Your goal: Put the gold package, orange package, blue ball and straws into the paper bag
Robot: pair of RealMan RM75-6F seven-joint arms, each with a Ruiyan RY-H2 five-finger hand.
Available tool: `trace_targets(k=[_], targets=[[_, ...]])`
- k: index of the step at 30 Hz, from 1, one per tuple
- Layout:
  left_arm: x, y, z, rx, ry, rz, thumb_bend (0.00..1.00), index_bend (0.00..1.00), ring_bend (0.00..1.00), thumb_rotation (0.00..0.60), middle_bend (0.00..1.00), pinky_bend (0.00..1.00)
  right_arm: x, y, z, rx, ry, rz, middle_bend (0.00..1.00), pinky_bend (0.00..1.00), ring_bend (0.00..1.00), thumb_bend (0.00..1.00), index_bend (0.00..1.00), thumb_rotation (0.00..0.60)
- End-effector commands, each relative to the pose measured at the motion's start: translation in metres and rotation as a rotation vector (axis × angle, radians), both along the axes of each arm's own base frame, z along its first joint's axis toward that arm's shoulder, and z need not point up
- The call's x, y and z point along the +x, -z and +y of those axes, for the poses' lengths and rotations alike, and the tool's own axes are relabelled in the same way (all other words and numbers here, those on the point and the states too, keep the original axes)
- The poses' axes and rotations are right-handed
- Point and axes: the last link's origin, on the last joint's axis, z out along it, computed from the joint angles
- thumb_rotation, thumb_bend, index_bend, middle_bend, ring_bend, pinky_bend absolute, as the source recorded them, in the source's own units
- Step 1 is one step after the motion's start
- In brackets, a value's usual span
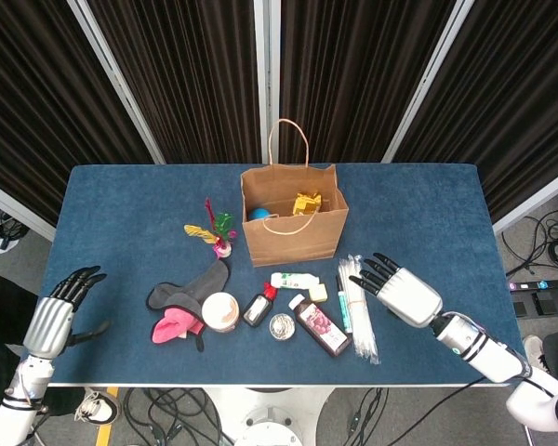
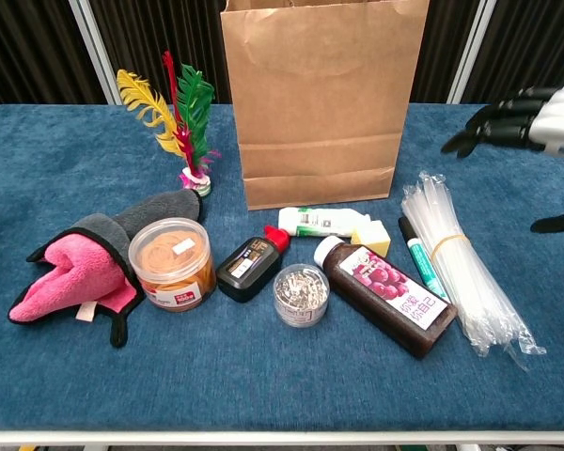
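Brown paper bag [image 1: 293, 228] is standing upright at the back middle of the blue table [image 1: 121, 204], its mouth open. Inside it, in the head view, the gold package [image 1: 306, 203] and the blue ball [image 1: 259, 214] are lying on the bottom; the orange package cannot be made out. The bundle of clear straws [image 1: 360, 307] is lying on the table to the right of the bag, just beside a green marker [image 1: 342, 302] and near a dark bottle with a grape label [image 1: 320, 326].

The right hand [image 1: 402, 293] is hovering just right of the straws, its dark fingers [image 1: 370, 270] spreading apart toward them and holding nothing. The left hand [image 1: 56, 316] is hovering over the table's left front part, fingers apart and empty.

Left of the bag, a feather shuttlecock [image 2: 186, 122] is standing upright. Along the front are lying a grey and pink cloth [image 2: 80, 268], a round tub with orange contents [image 2: 173, 263], a small black ink bottle [image 2: 251, 264], a jar of paper clips [image 2: 300, 293] and a white tube [image 2: 321, 222].
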Motion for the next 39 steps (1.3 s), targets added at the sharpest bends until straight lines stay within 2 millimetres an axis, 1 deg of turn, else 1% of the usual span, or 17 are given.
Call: trace_targets(k=[1, 9, 16, 18, 22, 27, 30, 32, 35, 39], targets=[[-0.001, 0.0, 0.0, 0.002, 0.001, 0.006, 0.24, 0.24, 0.15, 0.6, 0.23, 0.24, 0.001, 0.022, -0.002, 0.072, -0.124, 0.049, 0.23, 0.15, 0.13, 0.0, 0.15, 0.6], [-0.004, 0.0, 0.001, 0.002, -0.009, 0.01, 0.24, 0.24, 0.15, 0.6, 0.23, 0.24, -0.004, 0.041, -0.01, 0.115, -0.183, 0.083, 0.23, 0.15, 0.13, 0.0, 0.16, 0.6], [-0.005, 0.0, 0.0, 0.003, -0.012, 0.013, 0.24, 0.24, 0.15, 0.6, 0.23, 0.24, -0.009, 0.057, -0.013, 0.137, -0.153, 0.068, 0.23, 0.15, 0.13, 0.0, 0.16, 0.6], [-0.006, -0.001, 0.0, 0.005, -0.015, 0.013, 0.24, 0.24, 0.15, 0.6, 0.23, 0.24, -0.011, 0.062, -0.013, 0.145, -0.139, 0.066, 0.24, 0.16, 0.14, 0.0, 0.17, 0.6], [-0.008, -0.002, -0.001, 0.006, -0.021, 0.014, 0.24, 0.24, 0.15, 0.6, 0.23, 0.24, -0.015, 0.068, -0.014, 0.15, -0.125, 0.062, 0.28, 0.2, 0.18, 0.0, 0.25, 0.6], [-0.009, -0.002, -0.002, 0.004, -0.024, 0.014, 0.24, 0.24, 0.15, 0.6, 0.23, 0.24, -0.016, 0.072, -0.016, 0.151, -0.116, 0.05, 0.31, 0.24, 0.22, 0.0, 0.29, 0.6], [-0.009, -0.001, -0.002, 0.004, -0.025, 0.013, 0.24, 0.24, 0.15, 0.6, 0.23, 0.24, -0.016, 0.073, -0.017, 0.147, -0.111, 0.036, 0.34, 0.27, 0.25, 0.02, 0.34, 0.6], [-0.009, -0.001, -0.002, 0.003, -0.025, 0.01, 0.24, 0.24, 0.15, 0.6, 0.23, 0.24, -0.016, 0.073, -0.018, 0.138, -0.11, 0.028, 0.39, 0.3, 0.29, 0.04, 0.4, 0.6], [-0.01, -0.001, -0.002, 0.003, -0.028, 0.008, 0.24, 0.24, 0.15, 0.6, 0.23, 0.24, -0.018, 0.071, -0.018, 0.122, -0.108, 0.019, 0.48, 0.39, 0.37, 0.09, 0.54, 0.6], [-0.01, -0.001, -0.003, 0.001, -0.028, 0.008, 0.24, 0.24, 0.15, 0.6, 0.23, 0.24, -0.02, 0.069, -0.018, 0.109, -0.1, 0.011, 0.56, 0.47, 0.45, 0.14, 0.65, 0.6]])
